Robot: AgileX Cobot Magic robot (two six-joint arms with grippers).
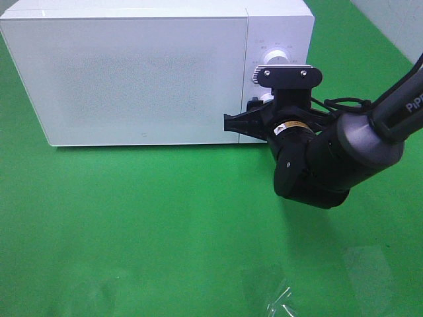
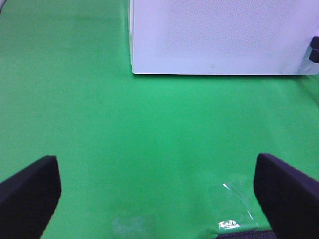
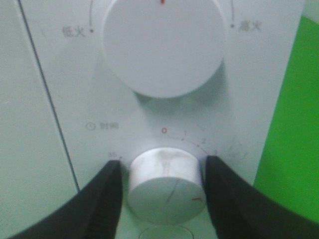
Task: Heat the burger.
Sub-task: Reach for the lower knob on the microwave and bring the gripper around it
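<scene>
The burger is out of view. The white microwave (image 1: 145, 72) stands at the back of the green table with its door closed; it also shows in the left wrist view (image 2: 214, 35). My right gripper (image 1: 264, 102) is at the microwave's control panel. In the right wrist view it (image 3: 162, 172) is shut on the lower timer knob (image 3: 164, 191), one black finger touching each side. The larger power knob (image 3: 162, 45) is just above. My left gripper (image 2: 157, 194) is open and empty over the green cloth in front of the microwave.
A crumpled piece of clear plastic film (image 1: 281, 300) lies on the green cloth near the front edge, also in the left wrist view (image 2: 234, 204). The right arm (image 1: 344, 152) reaches in from the right across the table.
</scene>
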